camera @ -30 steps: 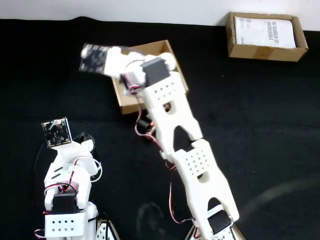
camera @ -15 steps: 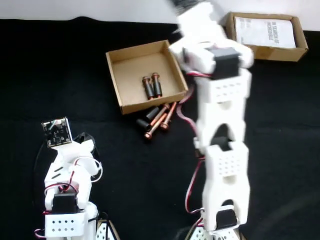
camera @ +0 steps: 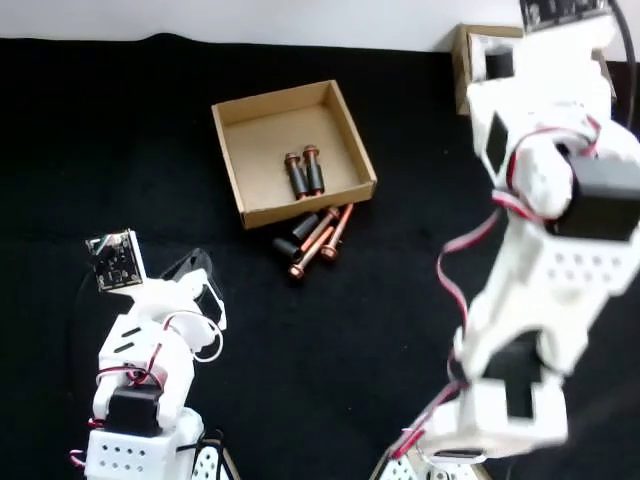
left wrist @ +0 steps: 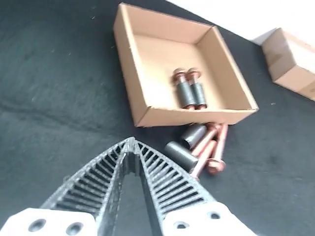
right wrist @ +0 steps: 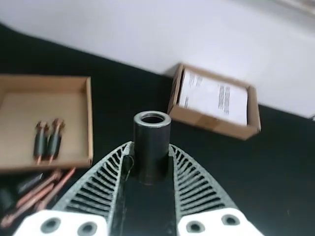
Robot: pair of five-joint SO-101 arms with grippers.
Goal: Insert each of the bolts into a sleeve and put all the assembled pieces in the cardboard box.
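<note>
The open cardboard box (camera: 232,145) lies at mid-table with two bolt-in-sleeve pieces (camera: 303,173) inside. Just outside its front wall lie loose copper bolts (camera: 322,238) and dark sleeves (camera: 290,246). My right gripper (right wrist: 150,147) is shut on an upright dark sleeve (right wrist: 151,129), held high at the far right, near the second box (right wrist: 214,101); the right arm (camera: 560,260) stands raised there. My left gripper (left wrist: 130,143) is shut and holds nothing, low over the black cloth, short of the box (left wrist: 147,117) and the loose sleeves (left wrist: 181,153). From above, the left gripper (camera: 188,266) sits at the lower left.
A second cardboard box (camera: 462,75) with a printed sheet stands at the back right corner, partly behind the right arm. A black cloth (camera: 120,130) covers the table; a white wall edge runs along the back.
The right arm has swung from over the cardboard box to the far right, uncovering the box and the loose parts. The left arm has leaned slightly toward the parts.
</note>
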